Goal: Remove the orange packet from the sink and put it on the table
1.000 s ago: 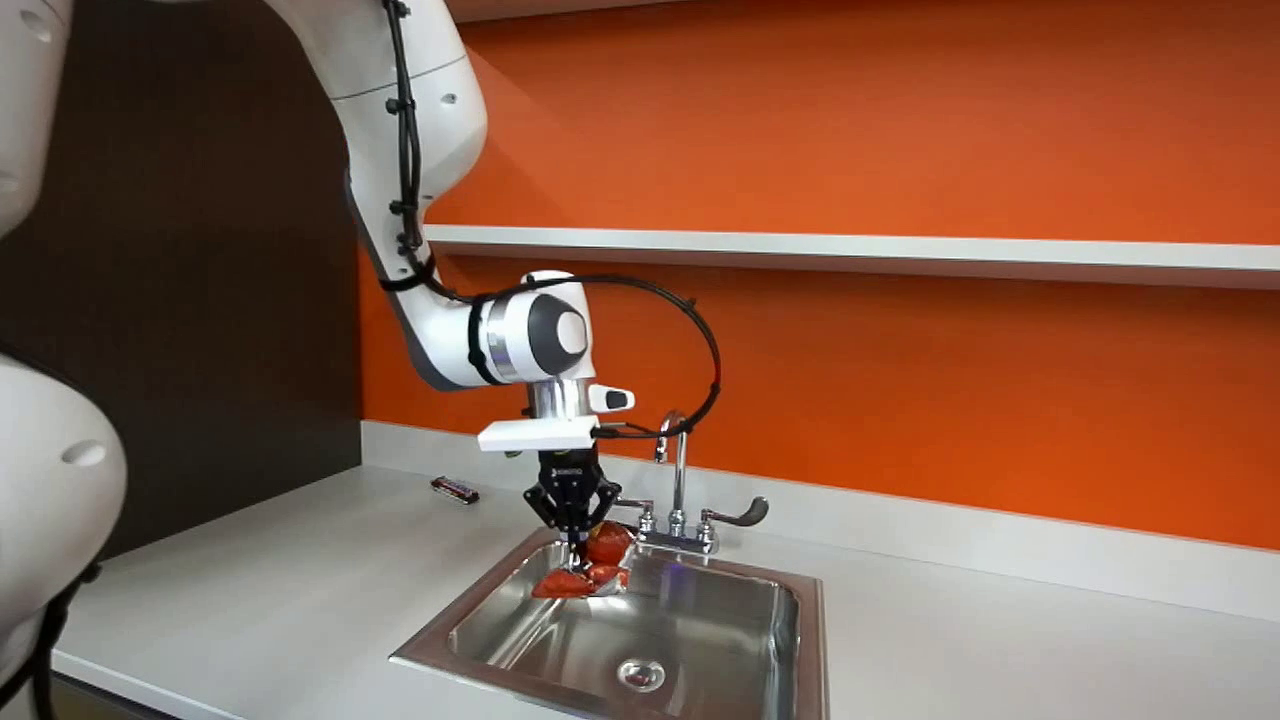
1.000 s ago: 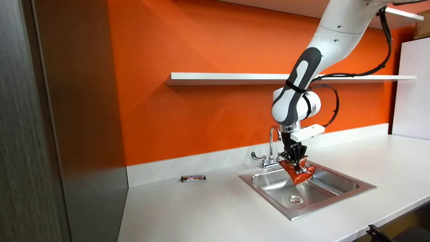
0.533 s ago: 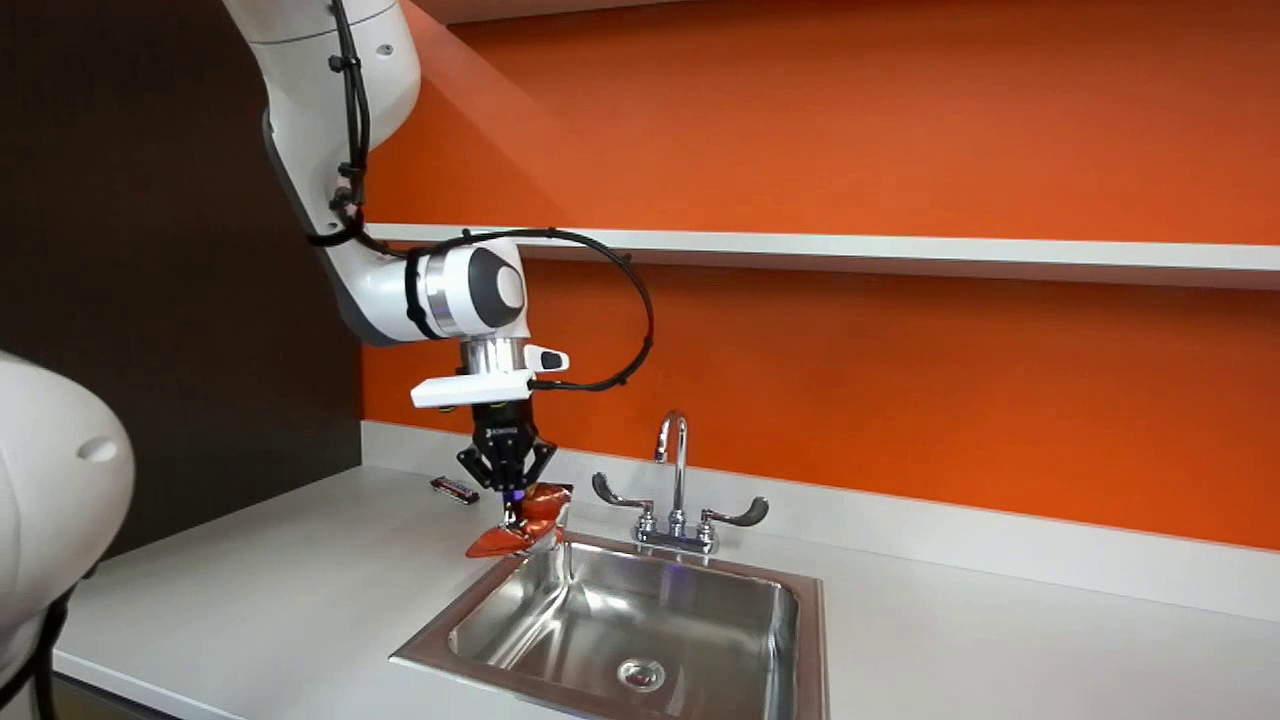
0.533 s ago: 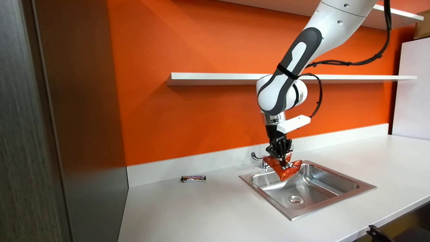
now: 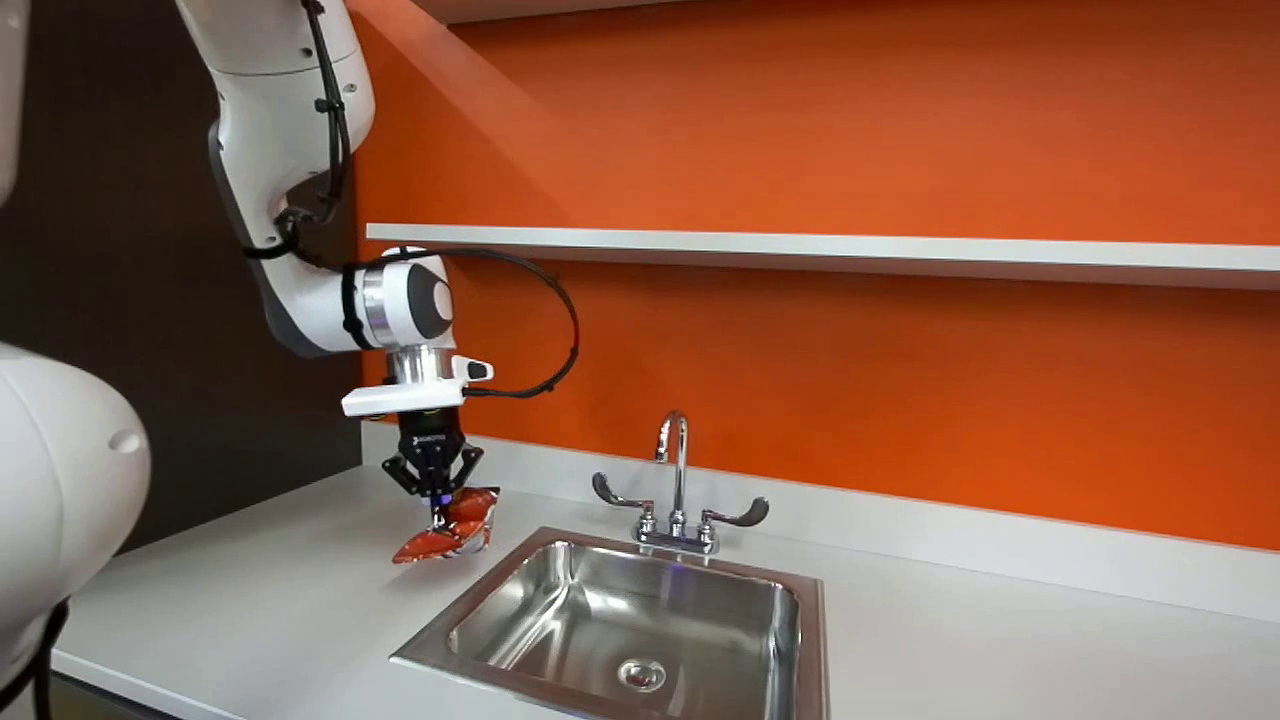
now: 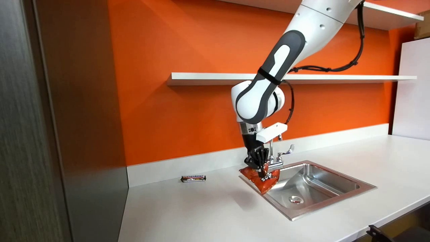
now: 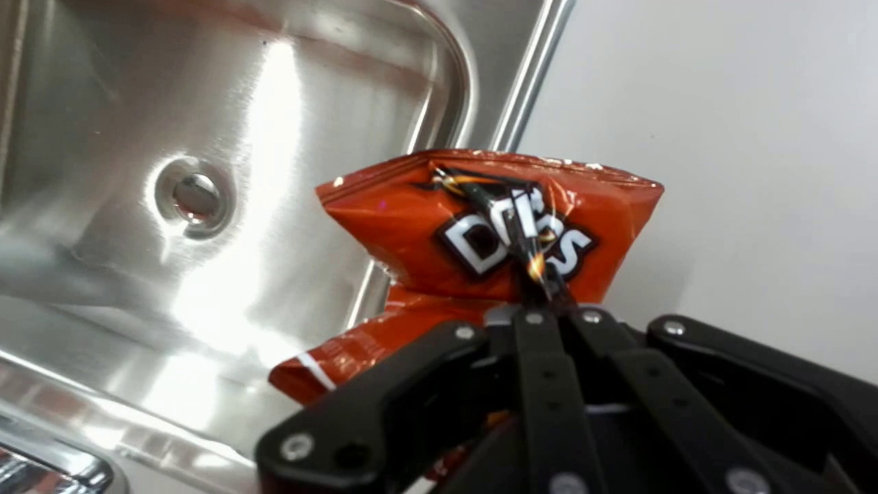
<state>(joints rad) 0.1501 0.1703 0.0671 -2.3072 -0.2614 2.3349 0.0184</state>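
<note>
The orange packet [image 5: 428,546] is a crinkled orange-red Doritos bag, pinched in the middle and held in the air. It also shows in an exterior view [image 6: 252,174] and in the wrist view [image 7: 405,219]. My gripper [image 5: 440,515] is shut on it from above; the jaws [image 7: 538,309] hide part of its print. The packet hangs beside the steel sink [image 5: 822,650], above the pale table [image 5: 260,590]. In the wrist view it overlaps the sink's rim [image 7: 490,41] and the table [image 7: 720,103]. A faint shadow lies on the table below it.
A chrome tap [image 5: 679,490] with two handles stands behind the basin. A small wrapped bar [image 6: 193,178] lies on the table near the back wall. A white shelf [image 5: 800,243] runs along the orange wall above. A dark panel [image 6: 77,134] stands at one end.
The arm has carried the packet out of the sink, up and then slightly down, past the rim to over the table. The tap's handles now show in an exterior view. The grip is unchanged.
</note>
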